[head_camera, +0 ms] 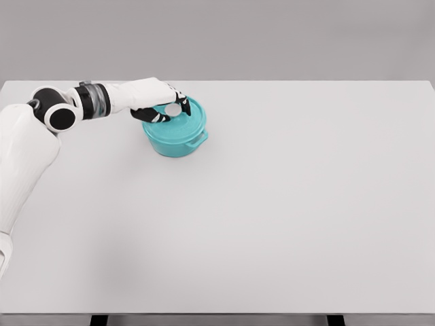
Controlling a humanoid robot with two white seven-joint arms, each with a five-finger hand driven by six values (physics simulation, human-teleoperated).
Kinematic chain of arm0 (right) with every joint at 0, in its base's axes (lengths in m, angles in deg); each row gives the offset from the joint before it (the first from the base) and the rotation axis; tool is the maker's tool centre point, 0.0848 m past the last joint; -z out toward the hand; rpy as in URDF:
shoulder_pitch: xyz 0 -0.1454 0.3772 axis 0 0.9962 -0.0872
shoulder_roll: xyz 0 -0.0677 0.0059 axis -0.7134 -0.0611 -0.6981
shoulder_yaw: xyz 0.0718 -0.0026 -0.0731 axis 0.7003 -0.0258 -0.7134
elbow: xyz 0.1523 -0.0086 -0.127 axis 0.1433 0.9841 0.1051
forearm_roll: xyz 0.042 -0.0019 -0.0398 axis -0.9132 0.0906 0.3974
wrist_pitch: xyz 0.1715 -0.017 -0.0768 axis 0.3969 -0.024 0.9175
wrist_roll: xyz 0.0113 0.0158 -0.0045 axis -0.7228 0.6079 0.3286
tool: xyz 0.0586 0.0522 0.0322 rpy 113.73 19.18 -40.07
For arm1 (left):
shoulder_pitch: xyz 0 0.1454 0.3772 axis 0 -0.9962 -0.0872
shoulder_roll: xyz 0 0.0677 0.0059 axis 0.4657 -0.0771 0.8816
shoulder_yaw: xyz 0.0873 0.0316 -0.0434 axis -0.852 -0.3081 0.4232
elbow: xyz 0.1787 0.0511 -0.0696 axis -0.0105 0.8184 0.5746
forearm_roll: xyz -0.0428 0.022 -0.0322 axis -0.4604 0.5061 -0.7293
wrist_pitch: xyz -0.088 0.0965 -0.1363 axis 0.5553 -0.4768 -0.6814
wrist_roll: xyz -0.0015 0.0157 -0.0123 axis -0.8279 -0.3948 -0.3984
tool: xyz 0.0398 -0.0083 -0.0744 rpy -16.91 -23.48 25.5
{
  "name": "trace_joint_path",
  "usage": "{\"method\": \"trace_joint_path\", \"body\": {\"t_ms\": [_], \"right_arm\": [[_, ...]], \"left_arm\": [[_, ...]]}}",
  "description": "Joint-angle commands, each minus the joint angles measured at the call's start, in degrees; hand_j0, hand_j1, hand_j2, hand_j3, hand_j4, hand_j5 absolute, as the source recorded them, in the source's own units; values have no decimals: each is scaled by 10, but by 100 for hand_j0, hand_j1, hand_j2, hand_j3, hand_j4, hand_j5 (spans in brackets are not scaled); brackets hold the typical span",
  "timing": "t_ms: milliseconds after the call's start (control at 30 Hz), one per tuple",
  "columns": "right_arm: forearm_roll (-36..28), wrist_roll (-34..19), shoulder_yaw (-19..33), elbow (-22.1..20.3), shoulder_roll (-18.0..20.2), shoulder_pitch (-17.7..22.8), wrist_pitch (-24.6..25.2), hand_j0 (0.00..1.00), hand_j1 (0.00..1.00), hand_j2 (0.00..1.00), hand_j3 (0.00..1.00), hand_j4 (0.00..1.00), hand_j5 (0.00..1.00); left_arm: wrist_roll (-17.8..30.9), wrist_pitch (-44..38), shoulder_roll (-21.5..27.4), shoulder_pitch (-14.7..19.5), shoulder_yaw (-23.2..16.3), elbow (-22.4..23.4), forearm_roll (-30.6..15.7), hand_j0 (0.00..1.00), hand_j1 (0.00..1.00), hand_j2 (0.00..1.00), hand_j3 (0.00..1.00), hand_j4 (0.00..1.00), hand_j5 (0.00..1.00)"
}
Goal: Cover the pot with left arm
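Pot [178,138] and lid [182,119], both teal, sat together on the left half of a white table [306,204], toward its far edge, with the lid resting on top of the pot and a small side handle [199,140] jutting toward the lower right.

From the left edge of the head view, the robot's white left arm [27,149] rose from the lower corner, bent at a black-and-white elbow joint [60,117], and ran rightward through a dark-banded wrist [95,100] to the pot. The left hand [158,100] lay over the lid's left and upper part, its white back turned up. Its black-tipped fingers [182,103] curled down around a pale round knob [173,109] at the lid's centre, with the thumb [151,116] reaching in from the near side; the hand appeared closed on that knob, though the exact contact was too small to make out. The lid looked roughly level on the pot, and whether it was fully seated on the rim could not be told from this angle.

To the right of the pot, the pale tabletop stretched to the picture's right edge under a plain grey backdrop [272,34]. Two dark table supports [99,320] showed along the bottom edge.
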Motion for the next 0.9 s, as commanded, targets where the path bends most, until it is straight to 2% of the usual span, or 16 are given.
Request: {"method": "trace_joint_path", "body": {"t_ms": [0,867], "right_arm": [[0,0,0,1,0,0,0,100,100,100,100,100,100],[0,0,0,1,0,0,0,100,100,100,100,100,100]], "left_arm": [[0,-2,0,0,1,-1,-3,66,66,66,66,66,66],[0,-2,6,4,7,-5,-6,69,69,69,69,69,69]]}}
